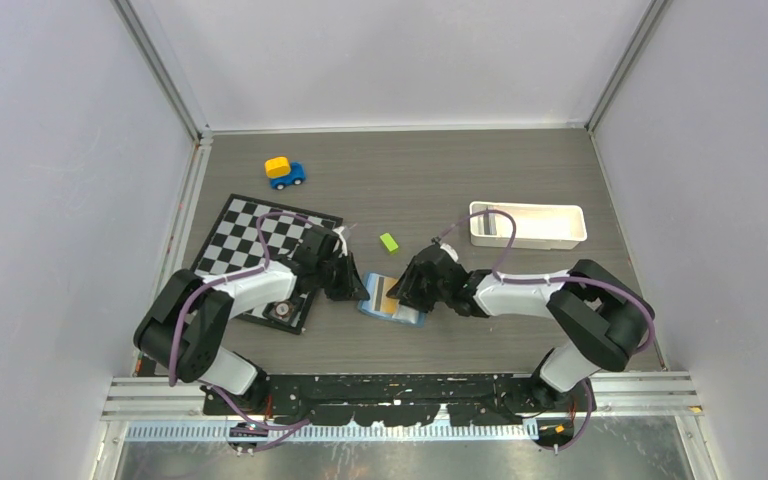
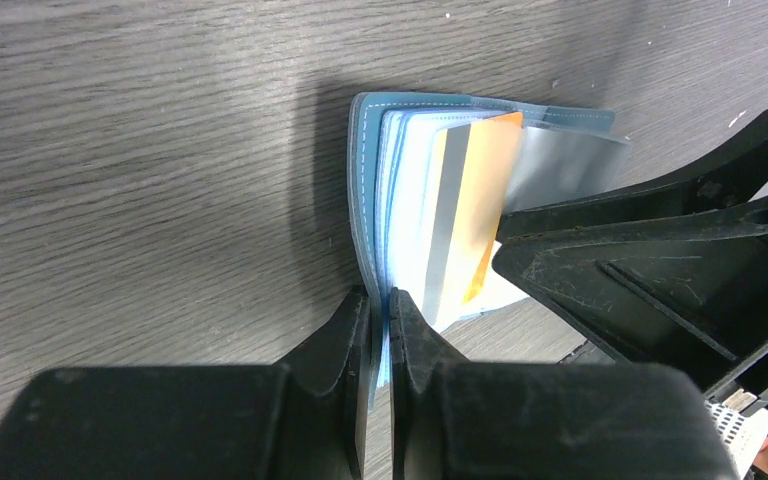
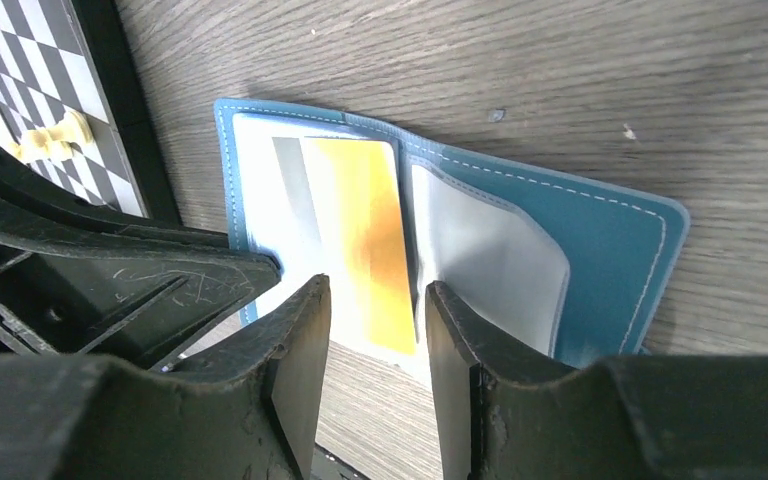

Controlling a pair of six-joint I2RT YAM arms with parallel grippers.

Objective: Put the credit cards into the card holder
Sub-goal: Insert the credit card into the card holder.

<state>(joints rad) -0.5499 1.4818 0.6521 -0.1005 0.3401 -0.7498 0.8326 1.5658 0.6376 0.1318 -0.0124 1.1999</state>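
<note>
Nearest the arm bases, the card holder lies open on the bench, midway between the two arms. The left hand is pinched narrow on the left edge of its blue cover, holding the leaves apart. The right hand stands part open, its fingers apart on either side of the near end of the tan-gold card and not clamping it. That card sits partly inside a clear sleeve, and its near end juts out past the sleeve.

I judge the card to be light, thin, stiff and slick. It is best pinched across its faces at the jutting short end, or nudged on that end to seat it. The holder looks soft and floppy, with limp sleeves that may sag shut, and it would probably slide on the bench if it were not held.

Farther out, a lime-green block sits just beyond the holder. A chessboard lies to the left and a white tray to the right. A toy car sits farthest back.
</note>
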